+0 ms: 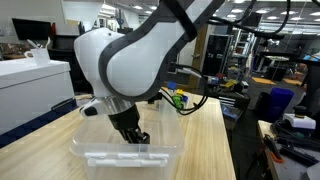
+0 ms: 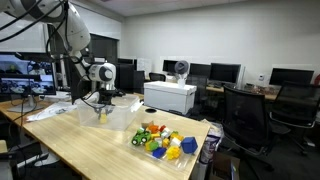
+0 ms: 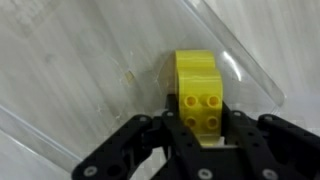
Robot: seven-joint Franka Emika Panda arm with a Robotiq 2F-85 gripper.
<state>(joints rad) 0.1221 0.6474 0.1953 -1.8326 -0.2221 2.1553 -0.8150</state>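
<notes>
In the wrist view my gripper [image 3: 203,128] is shut on a yellow toy block [image 3: 199,90] with four studs and a rounded top. The block rests on the floor of a clear plastic bin [image 3: 70,70]. In both exterior views the gripper [image 1: 135,135] [image 2: 101,106] reaches down into the clear bin [image 1: 125,153] [image 2: 120,118] on the wooden table [image 1: 205,140] [image 2: 90,150]. The block itself is visible in the second exterior view.
A pile of colourful toy blocks [image 2: 163,142] [image 1: 178,98] lies on the table beside the bin. A white box [image 2: 170,96] and office chairs [image 2: 245,115] stand beyond. A white printer [image 1: 30,75] sits off the table's side.
</notes>
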